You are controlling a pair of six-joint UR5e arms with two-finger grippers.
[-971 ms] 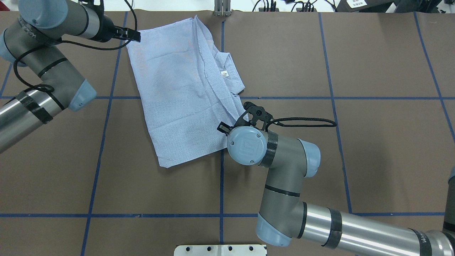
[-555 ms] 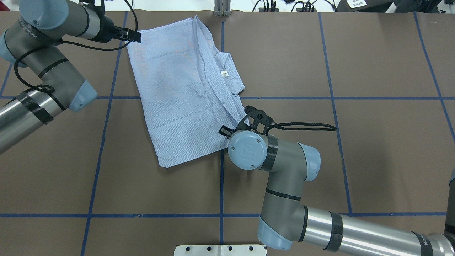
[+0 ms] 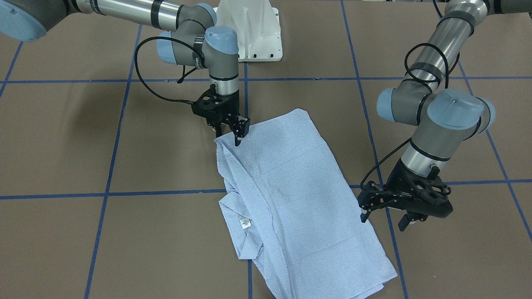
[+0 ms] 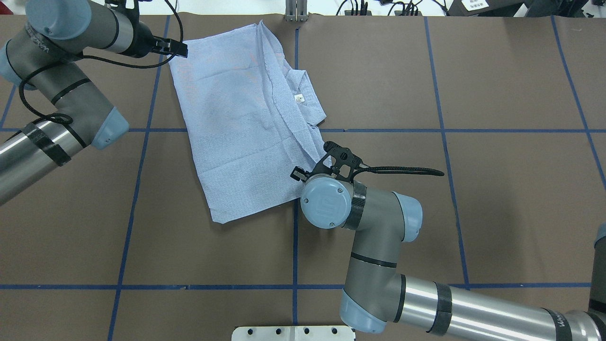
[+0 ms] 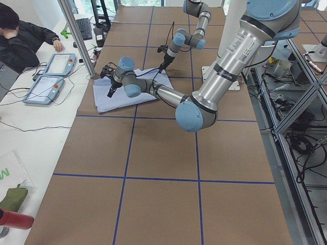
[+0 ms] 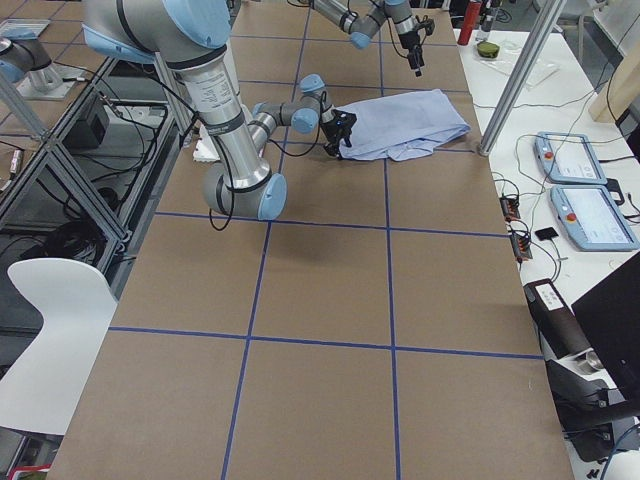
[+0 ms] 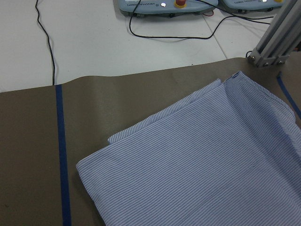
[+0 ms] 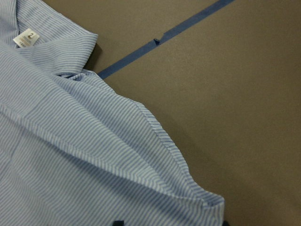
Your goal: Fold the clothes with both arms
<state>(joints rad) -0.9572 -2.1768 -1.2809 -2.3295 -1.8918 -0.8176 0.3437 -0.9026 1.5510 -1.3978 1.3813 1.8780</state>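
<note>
The light-blue striped shirt (image 3: 291,199) lies folded flat on the brown table, also in the overhead view (image 4: 236,123). Its collar with the white label (image 3: 245,223) faces the robot's right. My right gripper (image 3: 230,133) is open, with its fingertips just over the shirt's near right corner. The right wrist view shows that corner's hem (image 8: 155,132) and the label (image 8: 26,37). My left gripper (image 3: 382,220) is open and empty, just off the shirt's left edge near its far corner (image 4: 177,47). The left wrist view shows that corner (image 7: 197,165).
The white pedestal base (image 3: 253,29) stands at the robot's side of the table. An aluminium post (image 4: 296,12) stands at the far edge by the shirt. Teach pendants (image 7: 164,4) and cables lie beyond the edge. An operator (image 5: 20,35) sits there.
My right arm's wrist has come down a little. The shirt and my left gripper stay where they were.
</note>
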